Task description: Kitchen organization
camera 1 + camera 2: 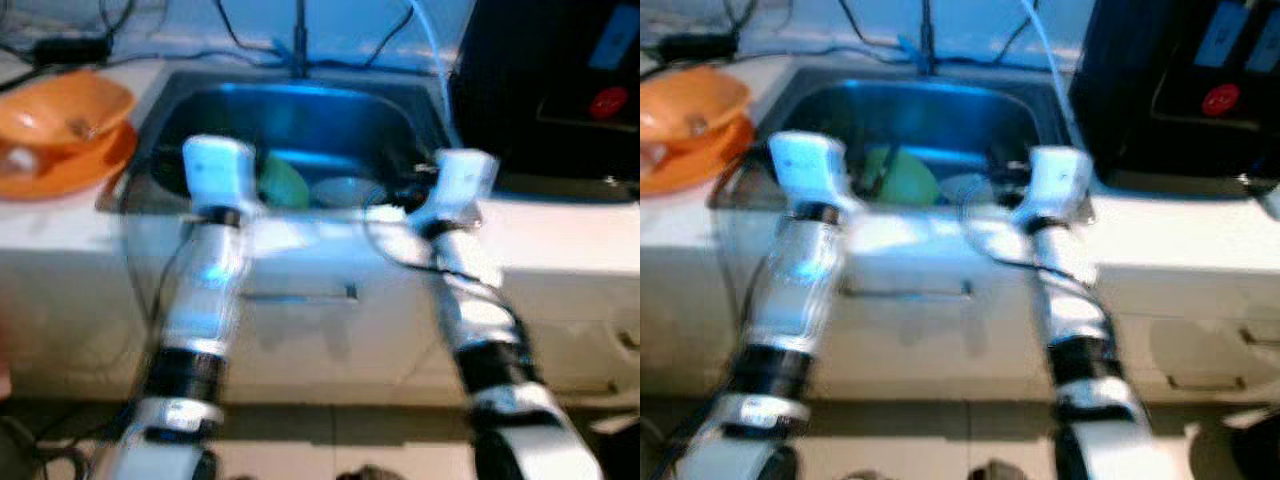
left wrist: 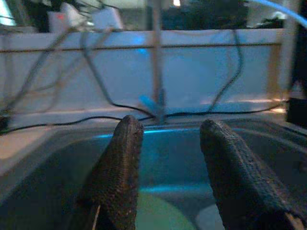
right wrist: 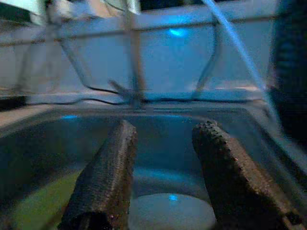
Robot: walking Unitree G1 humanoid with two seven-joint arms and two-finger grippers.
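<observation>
Both silver arms nearest the lens, reaching forward from the lower edge over a white cabinet front with a slim drawer handle [image 1: 300, 296]. Head views blurred.

Far left on the white desk [image 1: 60, 225]: orange bowl [image 1: 62, 110] sitting in a wider orange dish [image 1: 85, 165], just beside the sink's left rim.

Left arm: white wrist housing over the sink's near-left edge. Left pincer [image 2: 170, 143] seen along its own two black textured fingers [image 2: 120, 172], held apart with a clear gap, nothing between them, aimed into the basin toward the far wall.

Centre: steel sink [image 1: 400, 110], lit blue. In the basin, between the two wrists: green rounded dish [image 1: 283, 182], touching or just beside a pale round plate [image 1: 345, 190]; exact contact not resolvable. Thin tap stem [image 1: 298, 40] behind the sink, with dark cables strung along the back wall.

Right arm: wrist housing at the sink's near-right edge. Right pincer [image 3: 163, 148] likewise spread, empty, poised above the pale plate, green dish off to one side.

Far right: large black appliance [image 1: 560, 90] with a red round mark, standing on the desk beside the sink.
</observation>
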